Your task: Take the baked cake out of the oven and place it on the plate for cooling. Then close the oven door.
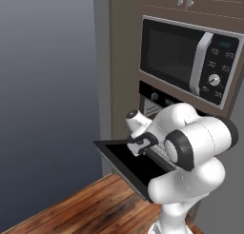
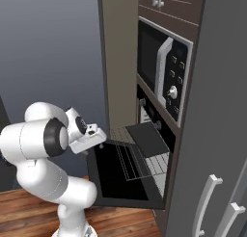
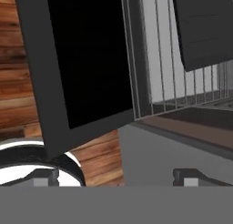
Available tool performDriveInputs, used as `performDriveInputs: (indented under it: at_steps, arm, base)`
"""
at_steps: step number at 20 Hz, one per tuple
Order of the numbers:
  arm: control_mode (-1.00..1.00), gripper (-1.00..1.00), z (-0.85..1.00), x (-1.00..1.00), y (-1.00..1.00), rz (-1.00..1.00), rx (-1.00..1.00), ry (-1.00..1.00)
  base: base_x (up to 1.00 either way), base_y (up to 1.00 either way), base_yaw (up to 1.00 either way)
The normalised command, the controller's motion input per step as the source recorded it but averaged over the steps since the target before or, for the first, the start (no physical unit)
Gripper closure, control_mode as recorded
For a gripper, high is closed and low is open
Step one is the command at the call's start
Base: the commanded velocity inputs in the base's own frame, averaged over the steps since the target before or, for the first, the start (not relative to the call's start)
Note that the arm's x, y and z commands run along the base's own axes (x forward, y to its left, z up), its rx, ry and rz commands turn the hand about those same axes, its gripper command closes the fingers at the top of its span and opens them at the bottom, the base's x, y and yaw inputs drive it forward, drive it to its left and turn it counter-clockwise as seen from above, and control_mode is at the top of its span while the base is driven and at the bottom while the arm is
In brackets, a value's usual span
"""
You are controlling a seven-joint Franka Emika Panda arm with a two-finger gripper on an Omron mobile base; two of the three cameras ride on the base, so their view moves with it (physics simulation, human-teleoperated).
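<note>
The gripper (image 3: 116, 175) is hovering with jaws wide and empty above the lowered oven door (image 2: 118, 176), so it should be reaching level toward the dark tray (image 2: 147, 137) on the pulled-out rack (image 2: 144, 164).

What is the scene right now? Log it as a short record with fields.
oven door: dropped fully open, roughly level
wire rack: slid part way out over the door
dark tray: flat, sticking out above the rack
microwave: above the oven, door shut
gripper: open, empty, held above the open door
floor: wood boards
</note>
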Motion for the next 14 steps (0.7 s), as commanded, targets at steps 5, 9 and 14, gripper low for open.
performDriveInputs:
  at_steps: [5, 9, 14]
  arm:
    - [-1.00, -1.00, -0.27, -0.01, 0.14, 0.07, 0.07, 0.07]
    - [-1.00, -1.00, -0.53, 0.04, 0.01, 0.06, 0.03, 0.05]
    - [-1.00, -1.00, -0.40, 0.00, 0.01, 0.05, 0.05, 0.02]
  base:
    - [0.00, 0.00, 0.00]
    - [0.00, 0.00, 0.00]
    - [0.00, 0.00, 0.00]
